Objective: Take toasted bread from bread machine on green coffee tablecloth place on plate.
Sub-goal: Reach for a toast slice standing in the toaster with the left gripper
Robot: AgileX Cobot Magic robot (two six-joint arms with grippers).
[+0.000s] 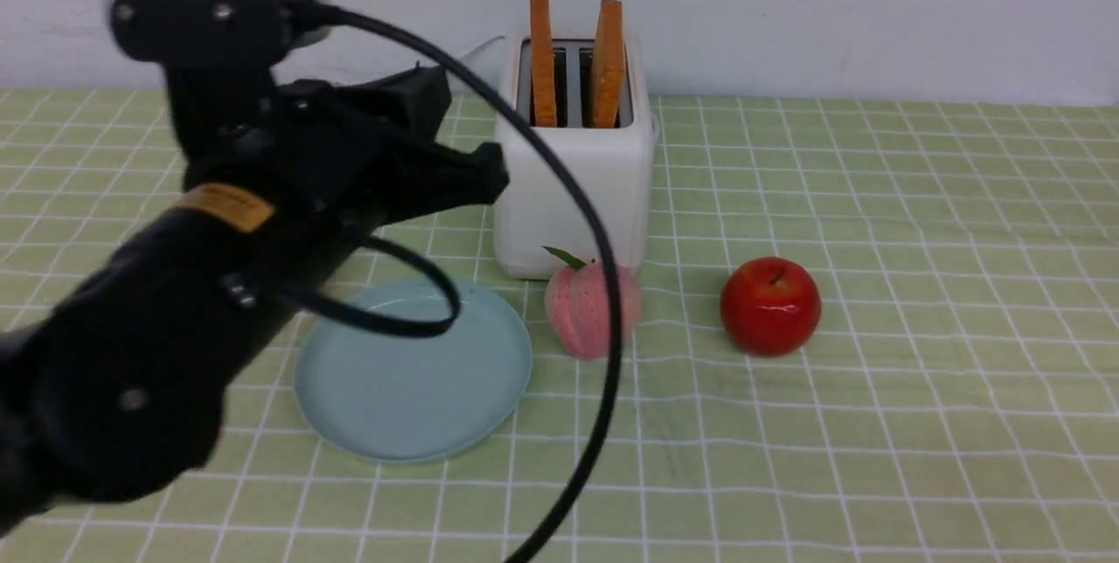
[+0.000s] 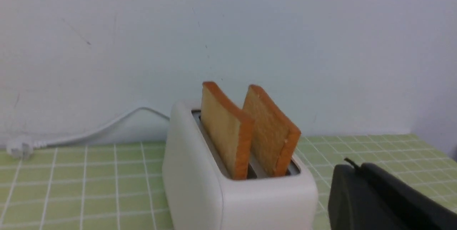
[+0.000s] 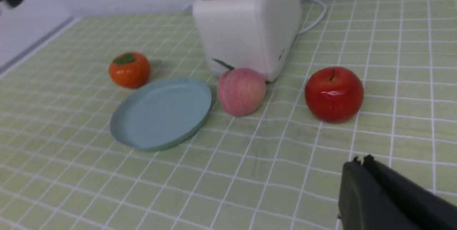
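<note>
Front view gives you one boxy white plastic two-slot toaster (image 1: 573,187) standing on the pale yellow-green, white-gridded tablecloth (image 1: 918,222), close to its far edge and about midway along it. You can count two square golden-tan slices of toast with orange-brown crusts. The left slice (image 1: 543,60) and the right slice (image 1: 608,63) each stand in their own slot with the upper part clear of the top, and the right one leans slightly.

One round, shallow pale blue plate (image 1: 411,397) lies nearer the near edge than the toaster, offset toward the left edge.

You have three fruits, one of each:
- A pink peach with a green leaf (image 1: 584,311) sits just beside the plate's right rim.
- A glossy red apple (image 1: 769,307) sits apart from the peach, toward the right edge.
- An orange round fruit with a green cap (image 3: 129,69) sits near the plate on its left-edge side and shows only in the right wrist view.

One white power cord (image 2: 107,124) runs along the far edge to a plug (image 2: 18,148).

Your left gripper (image 1: 489,174) hovers near the toaster's left side, touching neither slice. In its wrist view the dark fingers (image 2: 378,187) lie pressed together. Your right gripper (image 3: 360,158) hangs over the cloth toward the near right corner, its jaws likewise pressed together and holding nothing.
</note>
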